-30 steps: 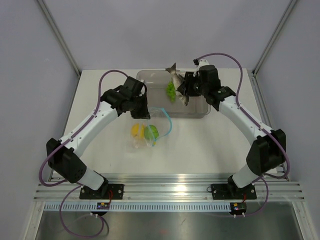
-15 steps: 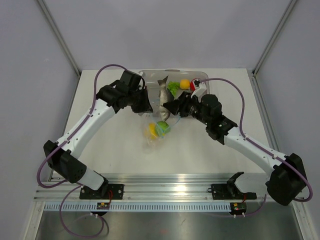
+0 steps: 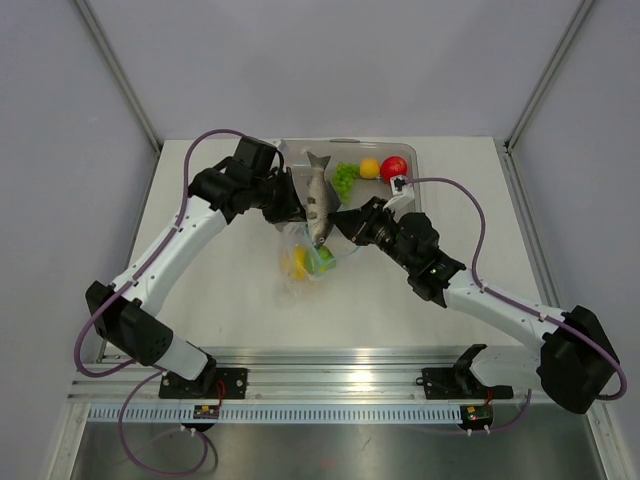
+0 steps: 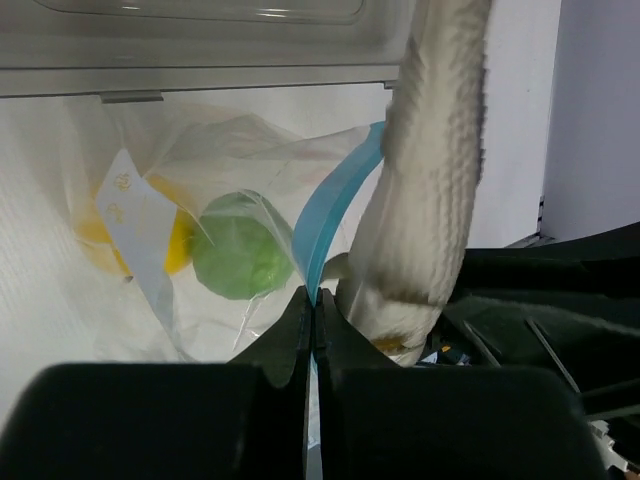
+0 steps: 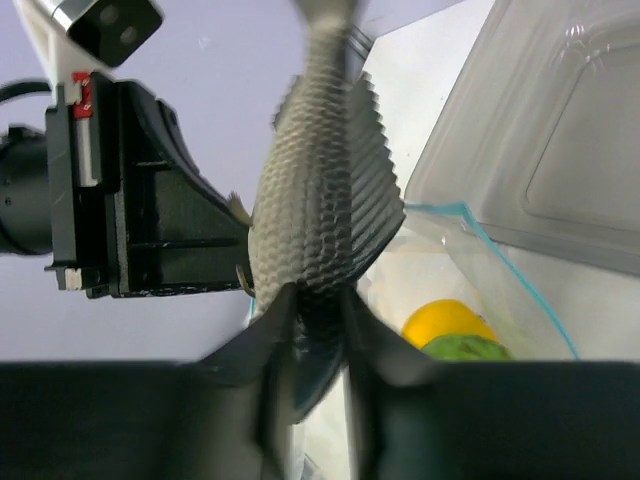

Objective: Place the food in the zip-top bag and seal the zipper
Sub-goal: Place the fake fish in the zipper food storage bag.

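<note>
My right gripper [image 3: 338, 222] [image 5: 310, 300] is shut on the grey-silver fish [image 3: 318, 198] [image 5: 322, 190] and holds it tail up, head down at the bag's mouth. My left gripper [image 3: 291, 209] [image 4: 312, 300] is shut on the teal-blue zipper strip [image 4: 343, 195] and holds the mouth of the clear zip-top bag [image 3: 303, 270] up. Inside the bag lie a green round fruit [image 3: 322, 256] [image 4: 240, 258] and a yellow fruit [image 3: 297, 262] [image 4: 182, 243]. The fish [image 4: 432, 170] hangs right beside the zipper strip.
The rigid clear tray [image 3: 400, 195] stands behind the bag. It holds the green grape bunch [image 3: 345, 178], an orange fruit [image 3: 370, 167] and a red fruit [image 3: 394, 167]. The tray's wall [image 4: 200, 60] is close behind the bag.
My right arm has carried the fish from over the tray down and left to the bag's mouth. My left gripper has raised the bag's mouth toward the tray.
</note>
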Action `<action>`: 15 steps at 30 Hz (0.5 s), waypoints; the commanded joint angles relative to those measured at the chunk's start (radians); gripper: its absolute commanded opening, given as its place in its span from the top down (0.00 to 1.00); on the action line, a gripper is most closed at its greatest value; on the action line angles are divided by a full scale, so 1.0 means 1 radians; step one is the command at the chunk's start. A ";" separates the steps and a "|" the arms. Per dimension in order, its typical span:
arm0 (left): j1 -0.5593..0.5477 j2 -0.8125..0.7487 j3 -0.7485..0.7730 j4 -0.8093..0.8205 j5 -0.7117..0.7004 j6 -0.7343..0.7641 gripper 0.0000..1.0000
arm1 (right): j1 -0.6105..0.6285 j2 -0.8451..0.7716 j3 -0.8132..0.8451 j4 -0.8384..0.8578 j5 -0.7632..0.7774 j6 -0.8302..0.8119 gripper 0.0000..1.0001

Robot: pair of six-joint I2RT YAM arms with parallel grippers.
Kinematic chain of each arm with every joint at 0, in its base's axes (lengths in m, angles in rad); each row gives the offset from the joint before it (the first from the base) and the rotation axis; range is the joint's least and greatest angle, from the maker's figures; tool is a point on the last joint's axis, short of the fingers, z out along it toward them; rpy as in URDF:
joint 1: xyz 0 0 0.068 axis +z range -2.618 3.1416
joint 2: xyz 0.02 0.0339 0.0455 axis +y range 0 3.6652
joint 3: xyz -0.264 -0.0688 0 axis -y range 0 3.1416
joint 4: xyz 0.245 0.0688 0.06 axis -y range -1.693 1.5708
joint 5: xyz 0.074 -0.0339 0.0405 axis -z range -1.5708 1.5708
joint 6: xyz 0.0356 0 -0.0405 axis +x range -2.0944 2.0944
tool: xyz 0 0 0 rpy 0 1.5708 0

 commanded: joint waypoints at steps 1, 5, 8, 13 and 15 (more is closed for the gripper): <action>0.005 -0.037 0.024 0.096 0.079 -0.037 1.00 | 0.025 0.014 -0.063 0.157 0.089 0.088 0.82; 0.005 -0.041 0.002 0.125 0.103 -0.060 1.00 | 0.041 0.040 -0.109 0.228 0.125 0.156 0.84; 0.005 -0.040 -0.011 0.134 0.102 -0.059 1.00 | 0.055 0.074 -0.097 0.228 0.105 0.148 0.89; 0.012 -0.035 -0.022 0.142 0.103 -0.062 1.00 | 0.061 0.089 -0.090 0.191 0.103 0.143 0.91; 0.013 -0.031 -0.022 0.142 0.105 -0.062 1.00 | 0.061 0.089 -0.087 0.186 0.094 0.137 0.91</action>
